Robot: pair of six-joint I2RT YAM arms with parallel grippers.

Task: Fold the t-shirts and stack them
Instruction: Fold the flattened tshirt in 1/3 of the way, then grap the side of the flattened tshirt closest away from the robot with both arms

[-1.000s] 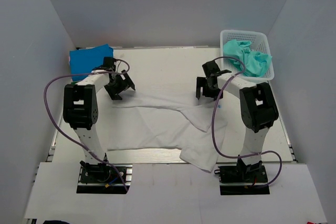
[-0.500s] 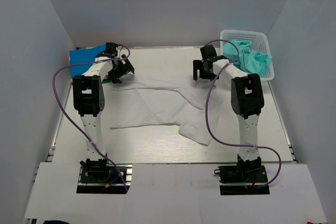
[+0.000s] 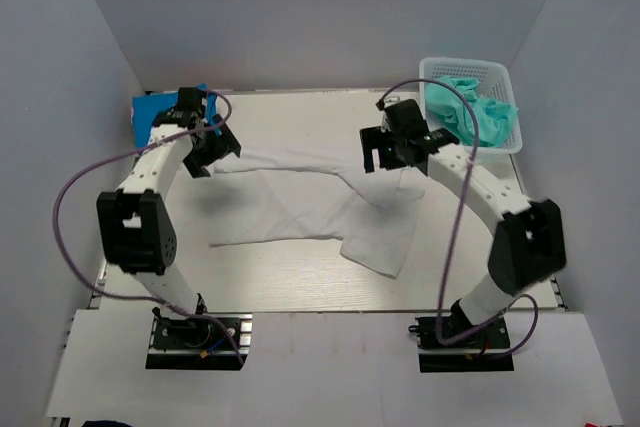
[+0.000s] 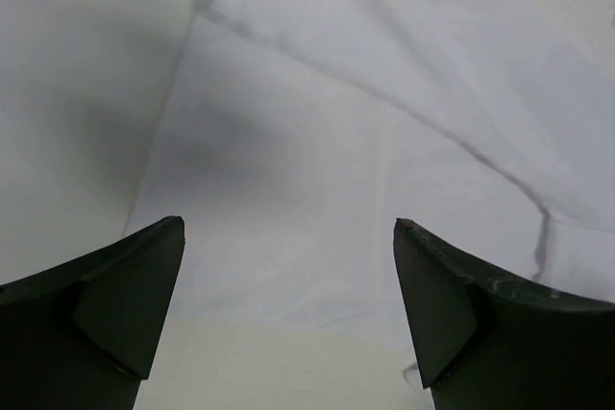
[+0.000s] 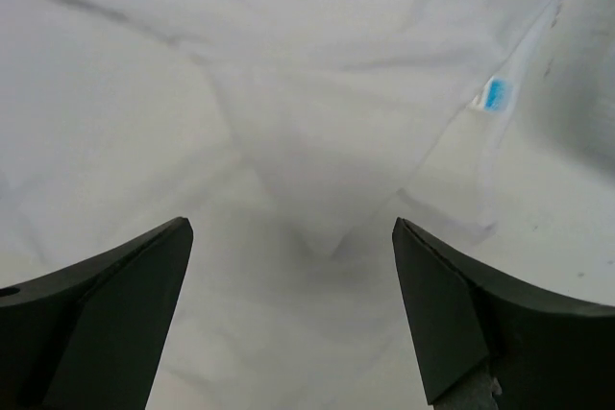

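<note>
Table (image 3: 300,282) carried everything. I took the white t-shirt (image 3: 290,212) as my ref: it lay spread but rumpled mid-table, w/ its right part bunched and twisted toward the near edge. Basket (image 3: 505,75) sat just beyond the tee's far-right corner, teal shirts (image 3: 480,117) heaped inside. A bright blue shirt (image 3: 155,112), which looked folded, lay just off the tee's far-left corner. Left gripper (image 3: 212,152) hung over the tee's far-left edge and right gripper (image 3: 385,157) over its far-right edge. On both wrist cams the fingers were spread wide w/ nothing between them, only cloth below. A small blue label (image 5: 495,93) showed on the tee, off to the right in the right wrist cam. Risks as I judged them: closing on two layers at the twisted bit would lock the wrinkle into the fold; uneven pull btwn the grippers would skew the tee; left gripper, close to the blue shirt, could snag it; right gripper, near the basket, could knock it.
</note>
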